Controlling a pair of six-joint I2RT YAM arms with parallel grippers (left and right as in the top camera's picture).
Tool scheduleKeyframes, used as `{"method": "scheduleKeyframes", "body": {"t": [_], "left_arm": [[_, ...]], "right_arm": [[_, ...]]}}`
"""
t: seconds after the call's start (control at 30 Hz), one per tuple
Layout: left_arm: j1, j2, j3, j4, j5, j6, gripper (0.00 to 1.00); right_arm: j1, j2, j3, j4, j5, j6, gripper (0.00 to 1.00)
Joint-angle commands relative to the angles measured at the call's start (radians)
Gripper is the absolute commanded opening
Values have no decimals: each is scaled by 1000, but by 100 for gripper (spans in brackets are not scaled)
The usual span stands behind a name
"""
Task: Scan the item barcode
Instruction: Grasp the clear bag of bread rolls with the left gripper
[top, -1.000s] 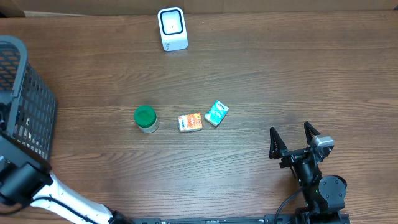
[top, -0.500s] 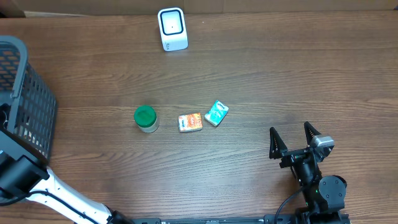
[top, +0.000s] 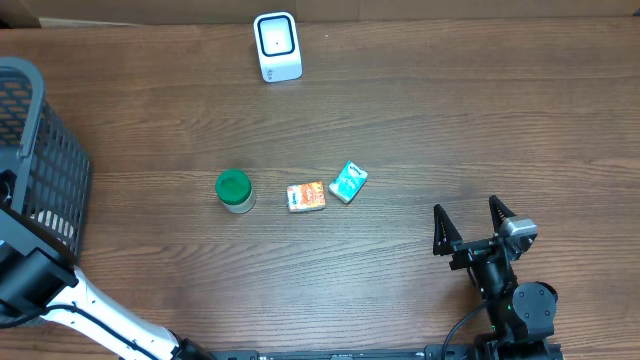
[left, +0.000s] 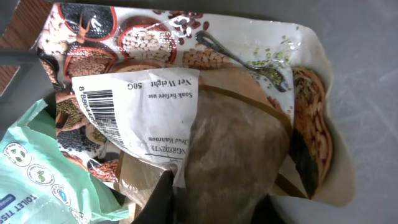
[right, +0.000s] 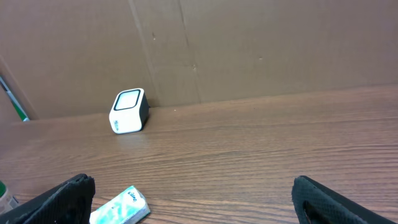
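Left wrist view: a bean pouch (left: 186, 93) fills the frame inside the grey basket (left: 367, 74). It stretches from the left gripper (left: 214, 200) at 6 o'clock up toward 12 o'clock. Its white barcode label (left: 99, 106) faces the camera at 10 o'clock from the gripper. A green tissue pack (left: 37, 180) lies at 8 o'clock, tucked against the pouch and partly under it. The left gripper is clamped on the pouch's brown lower part, with a dark finger (left: 160, 198) pressed against it.

Overhead view: the basket sits at the table's (top: 450, 120) 9 o'clock edge and the white scanner (top: 277, 45) at 12 o'clock. A green-lidded jar (top: 234, 190), an orange packet (top: 306, 196) and a teal packet (top: 348, 182) lie mid-table. The right gripper (top: 467, 210), at 4 o'clock, is spread wide and holds nothing.
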Motion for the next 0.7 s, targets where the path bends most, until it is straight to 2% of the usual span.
{"method": "scheduleKeyframes", "body": {"t": [0.0, 0.27, 0.5, 0.67], "left_arm": [[4, 90, -37, -39, 50, 0, 4], [4, 85, 78, -167, 74, -24, 4], [4, 68, 337, -332, 190, -24, 4], [4, 32, 550, -409, 323, -23, 4]], "right_arm": [[5, -10, -10, 5, 10, -2, 100], [5, -10, -10, 5, 10, -2, 100], [5, -10, -10, 5, 10, -2, 100], [5, -10, -10, 5, 10, -2, 100]]}}
